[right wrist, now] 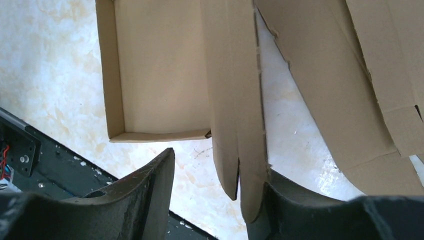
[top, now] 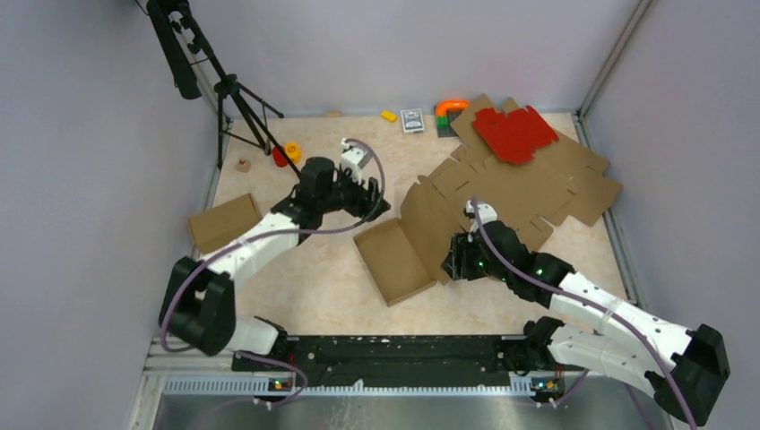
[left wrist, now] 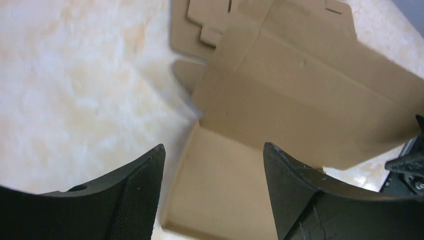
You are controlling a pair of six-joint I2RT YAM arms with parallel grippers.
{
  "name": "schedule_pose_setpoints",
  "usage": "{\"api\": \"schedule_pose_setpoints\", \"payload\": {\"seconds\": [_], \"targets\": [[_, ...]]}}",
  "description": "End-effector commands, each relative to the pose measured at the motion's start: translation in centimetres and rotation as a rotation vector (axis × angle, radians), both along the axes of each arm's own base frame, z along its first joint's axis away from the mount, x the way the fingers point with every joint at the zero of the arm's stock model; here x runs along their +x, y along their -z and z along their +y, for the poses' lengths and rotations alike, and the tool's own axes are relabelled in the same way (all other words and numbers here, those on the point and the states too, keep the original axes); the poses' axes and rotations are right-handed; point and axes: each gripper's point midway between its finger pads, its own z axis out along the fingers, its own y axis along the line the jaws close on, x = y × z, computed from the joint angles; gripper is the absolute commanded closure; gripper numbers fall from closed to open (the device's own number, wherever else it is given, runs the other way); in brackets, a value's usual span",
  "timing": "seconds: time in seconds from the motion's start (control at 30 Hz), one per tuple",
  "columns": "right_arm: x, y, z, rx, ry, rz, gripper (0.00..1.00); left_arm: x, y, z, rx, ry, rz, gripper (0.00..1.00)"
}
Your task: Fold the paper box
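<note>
The brown paper box (top: 392, 260) lies mid-table as a shallow open tray with its lid panel (top: 427, 215) raised on the right side. My left gripper (top: 380, 210) hovers open over the tray's far corner; the left wrist view shows the tray floor (left wrist: 225, 190) between my open left gripper (left wrist: 213, 147), touching nothing. My right gripper (top: 453, 260) is open at the lid's near end. In the right wrist view a narrow slit flap (right wrist: 235, 100) hangs between the open right gripper (right wrist: 217, 162), resting against the right finger (right wrist: 300, 210). The tray (right wrist: 160, 65) sits beyond.
Flat brown cardboard sheets (top: 547, 184) lie at the back right with a red die-cut sheet (top: 513, 133) on top. A small folded brown box (top: 224, 221) sits at the left. A tripod (top: 235, 98) stands back left. Small items (top: 412, 119) line the back wall.
</note>
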Motion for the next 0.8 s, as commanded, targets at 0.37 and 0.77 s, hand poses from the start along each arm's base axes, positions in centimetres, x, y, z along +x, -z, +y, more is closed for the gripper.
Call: {"api": "schedule_pose_setpoints", "payload": {"seconds": [0.37, 0.77], "targets": [[0.2, -2.1, 1.3, 0.053, -0.002, 0.019, 0.53, 7.5, -2.3, -5.5, -0.042, 0.566, -0.198, 0.29], [0.5, -1.1, 0.0, -0.033, 0.091, 0.089, 0.68, 6.9, -0.4, -8.0, -0.146, 0.748, -0.171, 0.34]]}}
